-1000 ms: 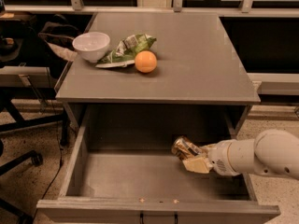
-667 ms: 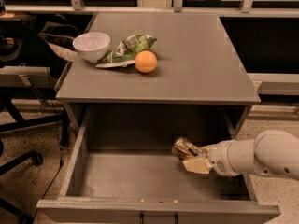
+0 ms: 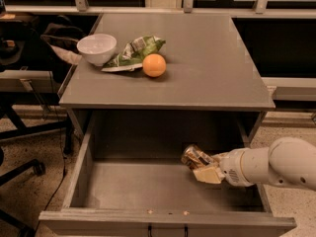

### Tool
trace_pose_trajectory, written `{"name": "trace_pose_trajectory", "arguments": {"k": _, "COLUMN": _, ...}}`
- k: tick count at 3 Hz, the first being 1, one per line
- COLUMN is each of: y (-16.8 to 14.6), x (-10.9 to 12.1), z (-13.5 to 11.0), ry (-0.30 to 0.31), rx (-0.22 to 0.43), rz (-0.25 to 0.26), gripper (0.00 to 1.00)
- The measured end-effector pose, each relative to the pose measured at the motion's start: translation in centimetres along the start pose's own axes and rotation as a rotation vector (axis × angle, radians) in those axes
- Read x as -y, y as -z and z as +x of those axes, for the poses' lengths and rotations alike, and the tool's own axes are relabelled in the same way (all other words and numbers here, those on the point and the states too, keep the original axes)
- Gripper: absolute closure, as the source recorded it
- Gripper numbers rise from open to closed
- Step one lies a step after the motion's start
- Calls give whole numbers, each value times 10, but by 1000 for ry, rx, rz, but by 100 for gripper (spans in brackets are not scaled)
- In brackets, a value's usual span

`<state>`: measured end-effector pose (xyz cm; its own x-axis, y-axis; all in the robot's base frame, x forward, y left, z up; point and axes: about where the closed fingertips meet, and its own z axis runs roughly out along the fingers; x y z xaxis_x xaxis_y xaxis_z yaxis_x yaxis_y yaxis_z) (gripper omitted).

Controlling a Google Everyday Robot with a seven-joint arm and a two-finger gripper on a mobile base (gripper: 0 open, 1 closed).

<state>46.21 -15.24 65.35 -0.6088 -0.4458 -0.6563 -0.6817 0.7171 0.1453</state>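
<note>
End effector: the end effector (image 3: 203,168) sits low in the right-hand part of the frame, inside the open drawer (image 3: 163,216), reaching in over its right side wall at the end of the white arm (image 3: 276,163).
Grip: its tan fingers (image 3: 208,174) appear to be opening around a can (image 3: 192,155); the contact is dim in the drawer's shadow, so this is a likely reading rather than a certain one.
Can: shiny and brownish, tilted, its top leaning to the upper left. It is right of the drawer's centre and near the back, and whether it touches the floor cannot be told.
Progress: the drawer stands pulled fully out and the can is already within its walls; it is being let go, and the drawer is not shut.
Tabletop: the tabletop (image 3: 207,68) fills the upper middle of the frame.
On it: a white bowl (image 3: 97,48) at upper left, a green chip bag (image 3: 136,51) just beside it, and an orange (image 3: 154,65) touching the bag's right end, all well apart from the end effector.
</note>
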Motion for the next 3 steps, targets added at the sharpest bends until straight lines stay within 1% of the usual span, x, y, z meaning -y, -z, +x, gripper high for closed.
{"name": "trace_pose_trajectory", "arguments": {"k": 1, "y": 0, "x": 0, "z": 0, "ry": 0, "rx": 0, "rz": 0, "gripper": 8}}
{"name": "trace_pose_trajectory", "arguments": {"k": 2, "y": 0, "x": 0, "z": 0, "ry": 0, "rx": 0, "rz": 0, "gripper": 0}}
{"name": "trace_pose_trajectory", "arguments": {"k": 3, "y": 0, "x": 0, "z": 0, "ry": 0, "rx": 0, "rz": 0, "gripper": 0}}
